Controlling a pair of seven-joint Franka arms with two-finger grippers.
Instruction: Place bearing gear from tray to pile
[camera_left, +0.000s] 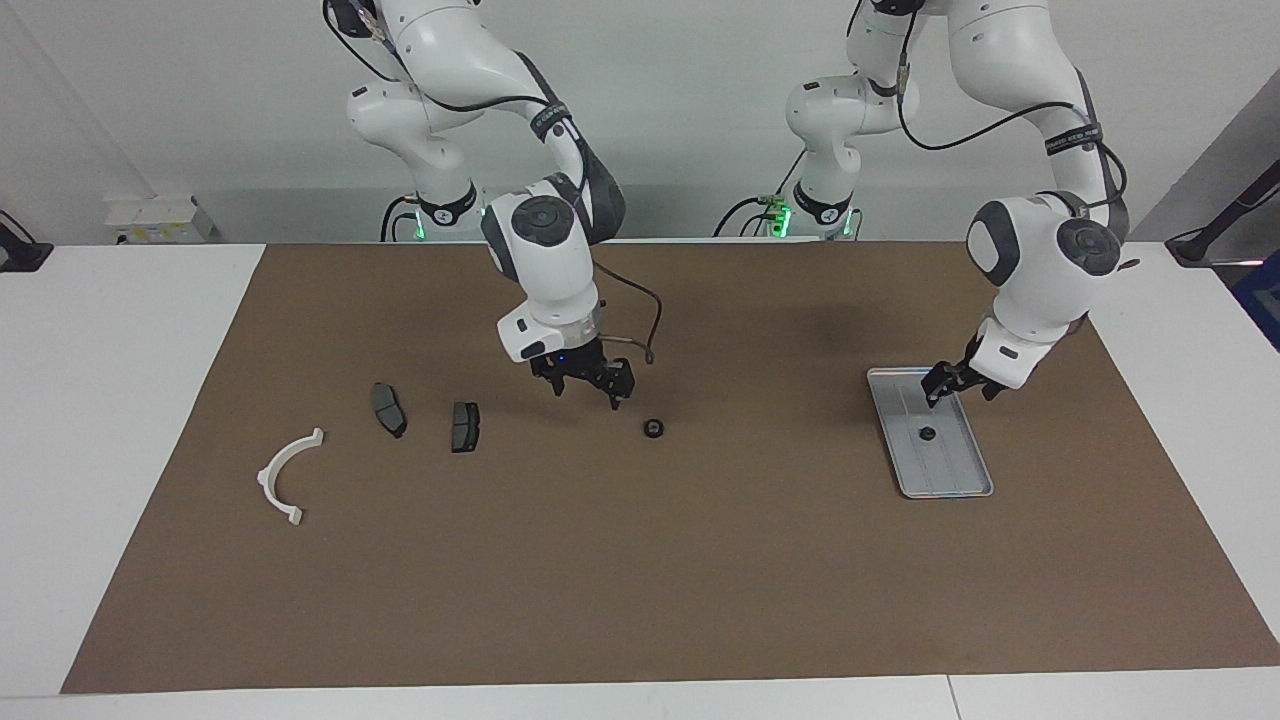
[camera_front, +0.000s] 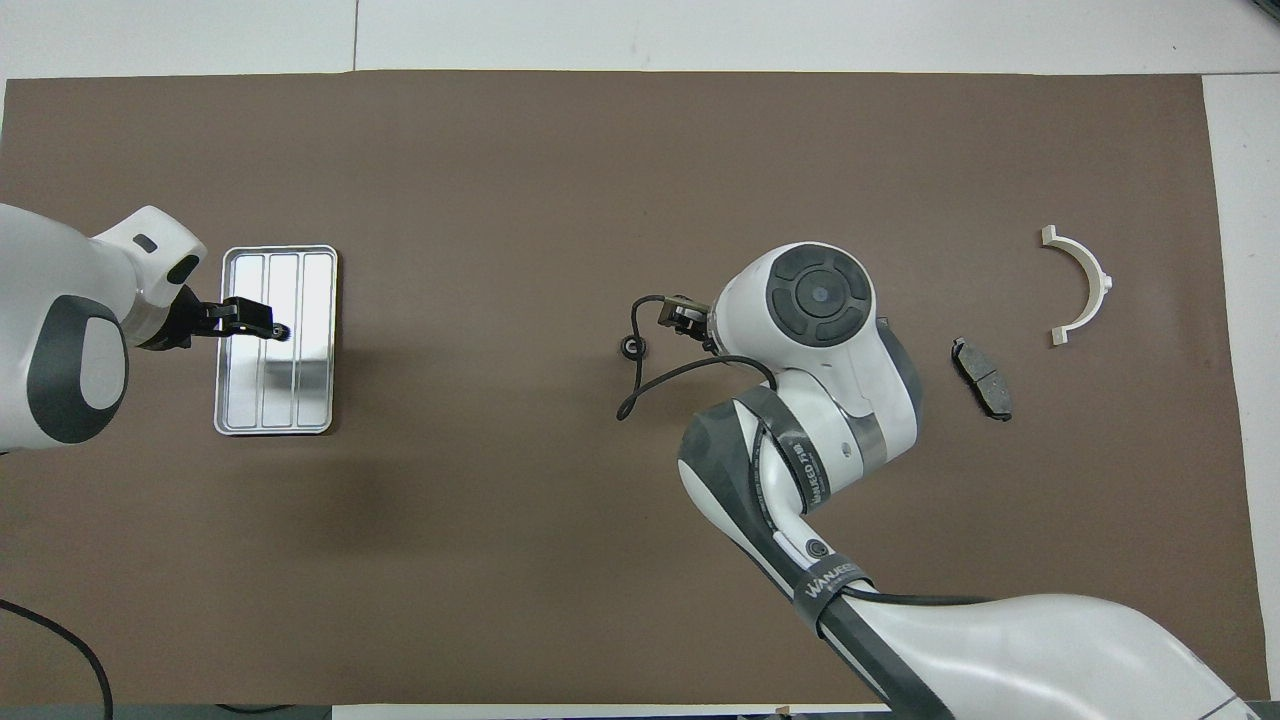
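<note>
We see tray (camera_left: 955, 478) near left arm's end of table, one small dark gear (camera_left: 927, 434) lying in it. Left gripper (camera_left: 960, 385) hovers over tray, fingers spread, holding nothing. Second gear (camera_left: 654, 428) lies on mat (camera_left: 640, 580) mid-table. Right gripper (camera_left: 590, 385) hangs above mat beside it, fingers parted, empty. Pile toward right arm's end: white bracket (camera_left: 285, 478), two dark pads (camera_left: 388, 409) (camera_left: 465, 426).

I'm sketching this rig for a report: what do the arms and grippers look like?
Both arms are glossy white with dark grey joint caps and black cables strapped along them by lettered black bands. The left gripper and right gripper are black, two-fingered. Green lights glow at the bases.
</note>
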